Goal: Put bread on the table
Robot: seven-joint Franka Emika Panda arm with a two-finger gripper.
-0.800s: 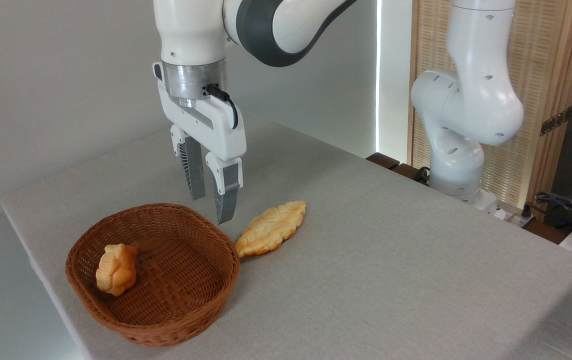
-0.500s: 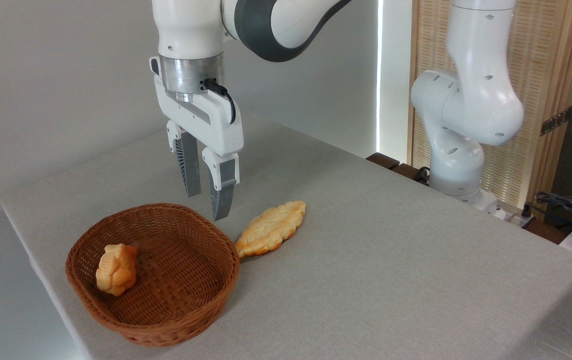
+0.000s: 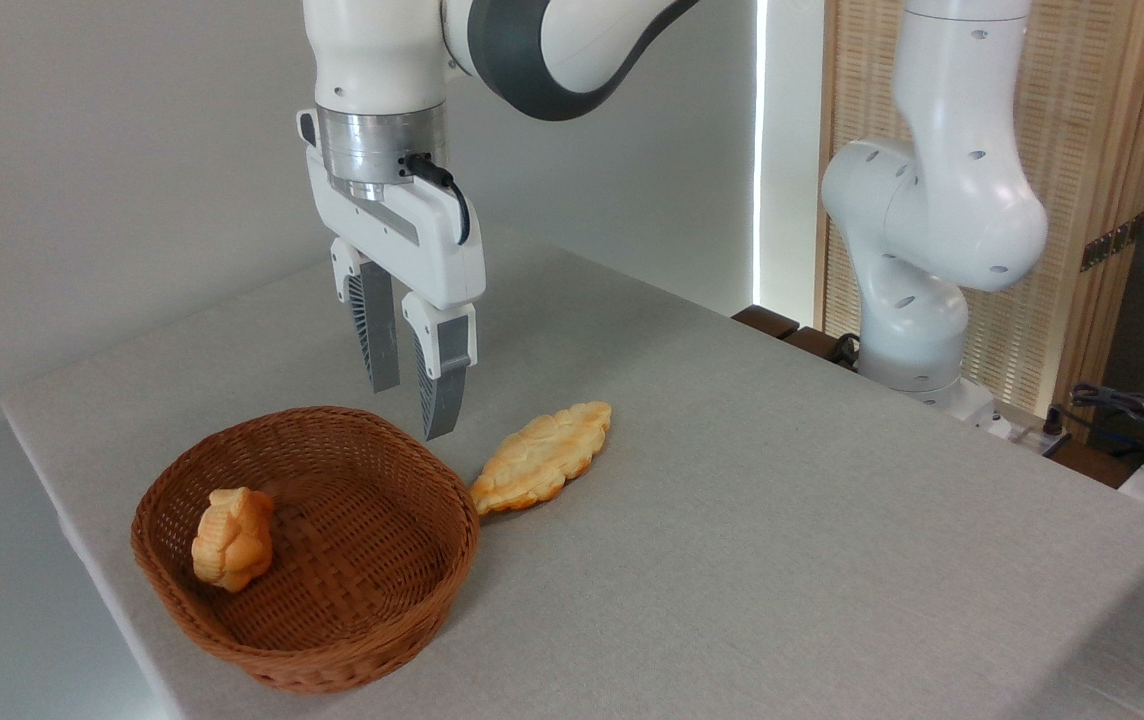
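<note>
above the far rim of the basket (image 3: 304, 545), the gripper (image 3: 412, 405) is hanging with its fingers wide open, holding nothing. the bread (image 3: 232, 538) is lying inside the basket at its left side, while a pastry (image 3: 542, 456) is resting on the tabletop (image 3: 782, 520) just right of the basket.

Empty claw (image 3: 412, 410) hangs above basket (image 3: 352, 655) holding bread (image 3: 232, 537)

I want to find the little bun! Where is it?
The bread sits inside the wicker basket, against its left wall, at the lower left of the picture, left of the flat pastry.
</note>
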